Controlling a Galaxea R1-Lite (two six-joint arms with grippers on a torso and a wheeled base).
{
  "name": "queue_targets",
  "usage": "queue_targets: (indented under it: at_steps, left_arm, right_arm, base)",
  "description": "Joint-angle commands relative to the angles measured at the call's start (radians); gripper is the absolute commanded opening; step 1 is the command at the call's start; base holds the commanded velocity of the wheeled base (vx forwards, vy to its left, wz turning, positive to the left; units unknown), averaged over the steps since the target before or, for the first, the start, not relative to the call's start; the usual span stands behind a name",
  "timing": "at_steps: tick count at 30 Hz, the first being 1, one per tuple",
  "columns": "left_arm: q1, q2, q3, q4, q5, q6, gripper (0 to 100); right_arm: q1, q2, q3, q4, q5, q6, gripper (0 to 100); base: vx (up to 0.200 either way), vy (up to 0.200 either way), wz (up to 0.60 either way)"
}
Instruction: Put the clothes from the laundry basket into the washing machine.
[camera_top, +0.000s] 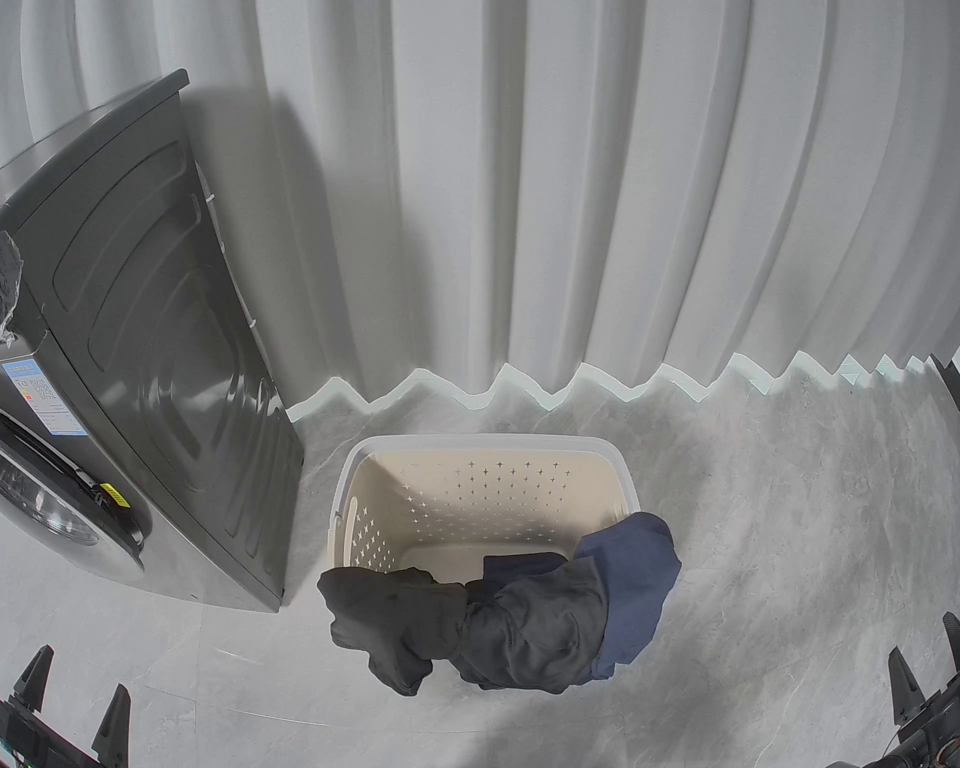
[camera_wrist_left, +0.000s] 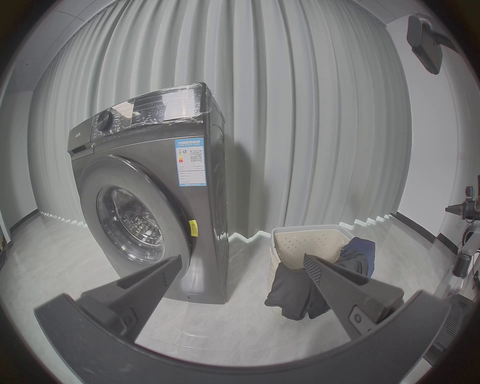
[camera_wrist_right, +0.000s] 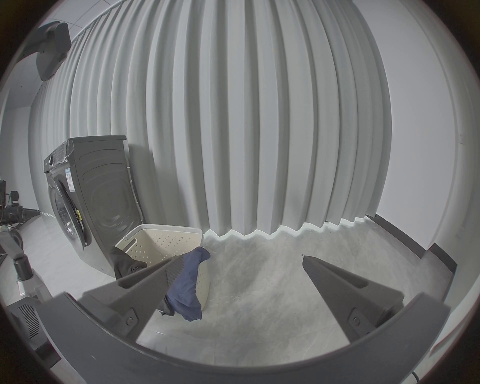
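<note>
Clothes (camera_top: 520, 620) draped over laundry basket (camera_top: 480, 442), washing machine (camera_top: 150, 330) beside

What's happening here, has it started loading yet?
Not yet, by the look of it. The left gripper and right gripper are both open and empty, low and short of the laundry basket. A black garment, a dark grey garment and a blue garment hang over the basket's near rim. The washing machine stands to the robot's left of the basket, and its door looks slightly ajar.
</note>
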Motion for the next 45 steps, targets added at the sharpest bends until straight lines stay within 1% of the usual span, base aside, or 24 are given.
queue_targets:
  at_steps: [1,45]
  left_arm:
    - [0.000,-0.018,0.016,0.000,0.001,-0.001,100]
    - [0.000,-0.018,0.016,0.000,0.001,-0.001,100]
  right_arm:
    - [0.000,-0.012,0.016,0.000,0.000,0.000,100]
    - [0.001,-0.012,0.016,0.000,0.000,0.000,100]
  base:
    - [0.000,0.200,0.00]
    - [0.000,0.200,0.00]
